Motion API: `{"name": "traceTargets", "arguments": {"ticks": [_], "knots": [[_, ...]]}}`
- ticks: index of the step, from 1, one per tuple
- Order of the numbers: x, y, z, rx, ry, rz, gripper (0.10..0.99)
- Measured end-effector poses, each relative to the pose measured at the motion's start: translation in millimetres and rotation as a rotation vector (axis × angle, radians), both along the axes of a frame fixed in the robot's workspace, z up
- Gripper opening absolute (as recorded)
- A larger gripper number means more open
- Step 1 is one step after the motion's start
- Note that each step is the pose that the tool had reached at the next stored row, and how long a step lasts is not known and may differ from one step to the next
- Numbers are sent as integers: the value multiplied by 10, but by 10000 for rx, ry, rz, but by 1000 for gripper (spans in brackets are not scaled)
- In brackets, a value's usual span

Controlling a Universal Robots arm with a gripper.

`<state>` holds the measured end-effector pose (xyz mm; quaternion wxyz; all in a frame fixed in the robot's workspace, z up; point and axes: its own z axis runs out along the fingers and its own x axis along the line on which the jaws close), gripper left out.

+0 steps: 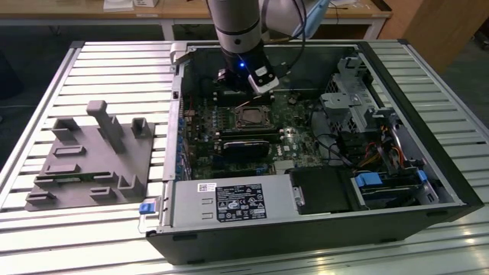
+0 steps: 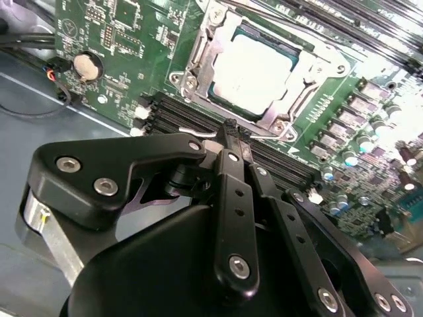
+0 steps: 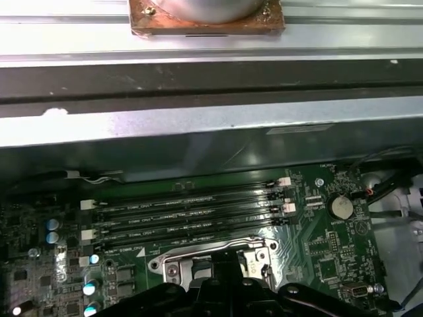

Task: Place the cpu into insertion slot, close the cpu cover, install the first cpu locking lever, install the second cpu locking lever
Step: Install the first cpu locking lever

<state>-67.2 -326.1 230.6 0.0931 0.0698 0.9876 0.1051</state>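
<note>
Inside cpu cover (image 2: 203, 56) cut-out, second wrist view: cpu (image 2: 261, 66) seated; pincer (image 2: 232, 127) clenched, apparently empty.

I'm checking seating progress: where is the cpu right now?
In the second wrist view, the cpu sits on the green circuit board, framed by the cpu cover, just beyond the long black slots ahead of the gripper.

The cpu (image 2: 258, 66) lies framed by the cpu cover (image 2: 198, 56); memory slots (image 2: 188, 115) run between cover and end effector (image 2: 231, 129).
</note>
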Motion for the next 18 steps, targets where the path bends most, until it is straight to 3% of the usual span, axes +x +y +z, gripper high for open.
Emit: {"name": "traceTargets", "arguments": {"ticks": [2, 8, 18], "knots": [[0, 0, -8, 37, -70, -19, 106], [0, 0, -16, 115, -76, -22, 106], [0, 22, -110, 206, -106, -68, 106]]}}
